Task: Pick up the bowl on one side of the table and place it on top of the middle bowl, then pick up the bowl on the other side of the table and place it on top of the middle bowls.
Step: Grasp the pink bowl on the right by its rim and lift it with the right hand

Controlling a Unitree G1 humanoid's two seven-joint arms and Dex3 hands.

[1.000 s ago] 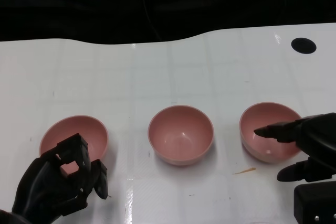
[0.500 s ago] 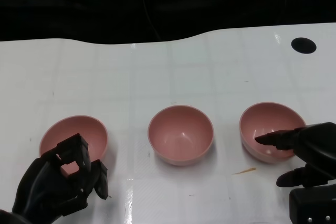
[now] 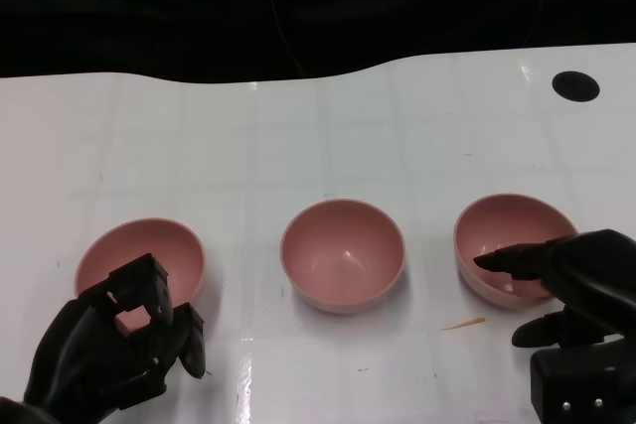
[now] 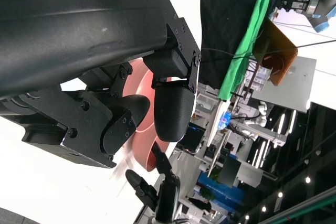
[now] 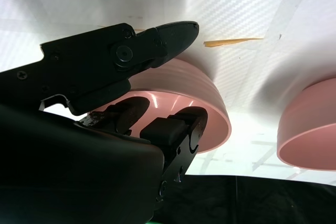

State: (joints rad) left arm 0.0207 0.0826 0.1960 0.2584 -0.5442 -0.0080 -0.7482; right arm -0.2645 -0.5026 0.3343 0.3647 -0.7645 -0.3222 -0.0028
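Note:
Three pink bowls stand in a row near the table's front edge: the left bowl (image 3: pixel 139 253), the middle bowl (image 3: pixel 342 253) and the right bowl (image 3: pixel 505 243). My right hand (image 3: pixel 571 290) straddles the right bowl's near rim. Its fingers (image 5: pixel 168 129) reach over and into the right bowl (image 5: pixel 212 109), while the thumb (image 3: pixel 537 331) stays outside, apart from the wall. The bowl still sits on the table. My left hand (image 3: pixel 114 345) is just in front of the left bowl, fingers curled in with nothing in them. The left wrist view shows the left bowl (image 4: pixel 142 145) behind the curled fingers (image 4: pixel 170 111).
A small orange sliver (image 3: pixel 463 324) lies on the white table (image 3: pixel 248 146) in front of the right bowl. A black round hole (image 3: pixel 574 85) marks the far right of the table. Beyond the table's far edge everything is dark. The middle bowl (image 5: pixel 310 124) stands a short gap from the right one.
My right hand has slid a little left and lower, its fingers dipping further over the right bowl's rim. The bowls and my left hand have not moved.

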